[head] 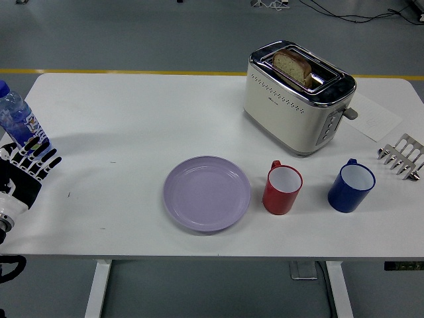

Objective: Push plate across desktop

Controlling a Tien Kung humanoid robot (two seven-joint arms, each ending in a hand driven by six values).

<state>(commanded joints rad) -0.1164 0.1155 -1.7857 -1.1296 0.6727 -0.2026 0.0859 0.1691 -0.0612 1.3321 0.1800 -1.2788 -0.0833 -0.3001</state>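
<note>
Lavender plate [207, 193] sits just below the centre of the frame, flat on the white table [132, 112], untouched, close to the near edge. It's round and shallow with a low raised rim, and its smooth matte finish looks like plastic or glazed ware, the sort that should slide easily on this slick top.

Just to its right stands a red mug [282, 189], white inside, very near the plate's rim but not touching. Further right is a blue mug [350, 185]. Above them, in the upper right, a cream and chrome toaster [296, 97] with a slice of bread [293, 67] standing up in a slot. At the far right edge are a small metal rack [401, 156] and a sheet of paper [374, 118].

Over at the left edge, the left hand [25, 169] hovers by the table's side, black with white-marked fingers spread wide, holding nothing. A water bottle [16, 119] with a blue label stands just behind it. No right hand to be seen.

So the push hasn't begun; the hand is still waiting, motionless. Next, the hand must cross the open table to the plate's left rim and push with care, since that red mug is right in the way.
</note>
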